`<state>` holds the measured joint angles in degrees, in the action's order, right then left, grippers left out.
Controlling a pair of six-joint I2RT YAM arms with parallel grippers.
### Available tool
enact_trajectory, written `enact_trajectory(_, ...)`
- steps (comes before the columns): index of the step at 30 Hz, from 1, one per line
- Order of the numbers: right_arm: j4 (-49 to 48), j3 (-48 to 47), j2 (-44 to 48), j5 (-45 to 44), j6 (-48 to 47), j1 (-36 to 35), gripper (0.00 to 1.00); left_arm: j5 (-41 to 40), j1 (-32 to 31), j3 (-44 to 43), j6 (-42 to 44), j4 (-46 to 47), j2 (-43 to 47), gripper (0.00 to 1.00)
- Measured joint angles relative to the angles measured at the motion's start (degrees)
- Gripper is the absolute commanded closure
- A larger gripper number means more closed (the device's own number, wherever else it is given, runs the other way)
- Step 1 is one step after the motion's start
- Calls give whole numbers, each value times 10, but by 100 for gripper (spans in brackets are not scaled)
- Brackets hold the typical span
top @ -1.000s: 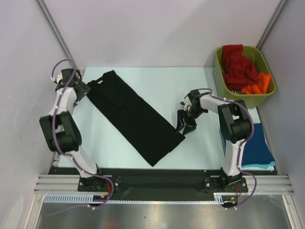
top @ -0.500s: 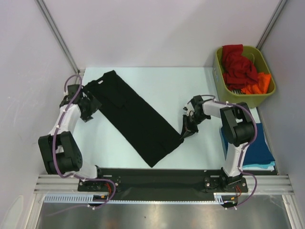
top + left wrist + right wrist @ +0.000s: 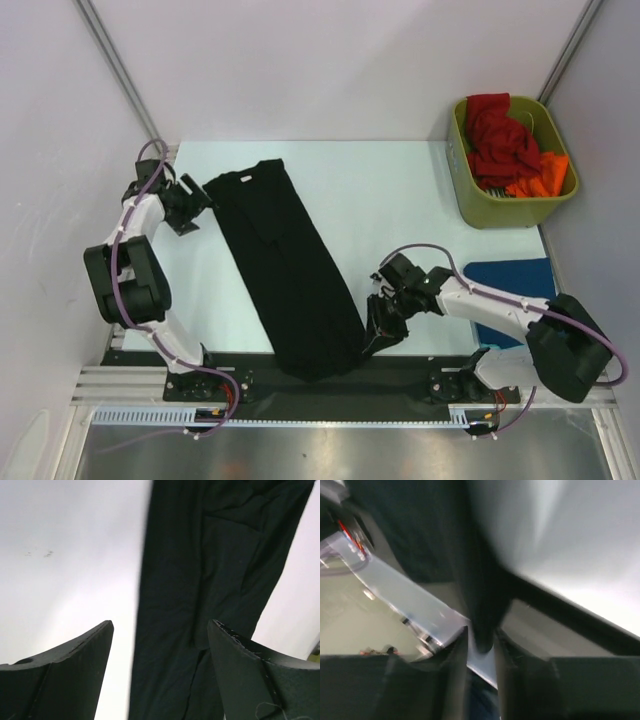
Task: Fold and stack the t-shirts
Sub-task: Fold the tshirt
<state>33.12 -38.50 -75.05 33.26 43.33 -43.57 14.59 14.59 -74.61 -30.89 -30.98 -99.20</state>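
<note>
A black t-shirt [image 3: 290, 265], folded into a long strip, runs from the table's far left down to the near edge, and its lower end lies over the black front rail. My right gripper [image 3: 372, 338] is shut on the strip's lower right edge. In the right wrist view the black cloth [image 3: 485, 595] is pinched between the fingers of that gripper [image 3: 481, 632]. My left gripper [image 3: 195, 208] stands open just left of the shirt's far end. In the left wrist view the shirt [image 3: 210, 570] lies ahead of that gripper [image 3: 160, 625], and nothing is between its fingers.
An olive-green bin [image 3: 465, 195] at the far right holds a red t-shirt [image 3: 500, 135] and an orange t-shirt [image 3: 545, 178]. A dark blue t-shirt [image 3: 510, 275] lies folded at the right edge, partly under my right arm. The black front rail [image 3: 200, 365] borders the near side.
My right gripper closed on the shirt's lower corner and pulled it toward the near edge, swinging the strip from diagonal to nearly lengthwise. My left gripper shifted near the shirt's far end.
</note>
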Motion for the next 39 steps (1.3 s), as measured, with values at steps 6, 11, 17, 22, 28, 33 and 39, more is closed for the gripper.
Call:
enact_trajectory(6, 80, -59, -18, -37, -52, 25, 32, 31, 44, 2, 0, 2, -10, 16)
enact_trajectory(11, 99, -300, -194, -84, -163, 130, 33, 59, 53, -57, 0, 10, -51, 23)
enact_trajectory(17, 33, -638, -438, -119, -268, 159, 41, 55, 52, -75, -3, 52, -86, 35)
enact_trajectory(22, -32, -870, -638, -89, -271, 172, 44, 48, 51, -67, -28, 128, -107, 36)
enact_trajectory(28, -113, -1009, -809, -45, -205, 183, 46, 20, 38, -40, -67, 216, -141, 27)
enact_trajectory(33, -183, -1015, -828, -20, -162, 183, 46, 6, 11, -66, -97, 237, -207, 27)
enact_trajectory(39, -243, -1044, -868, 3, -118, 174, 49, 8, -3, -98, -152, 275, -243, 30)
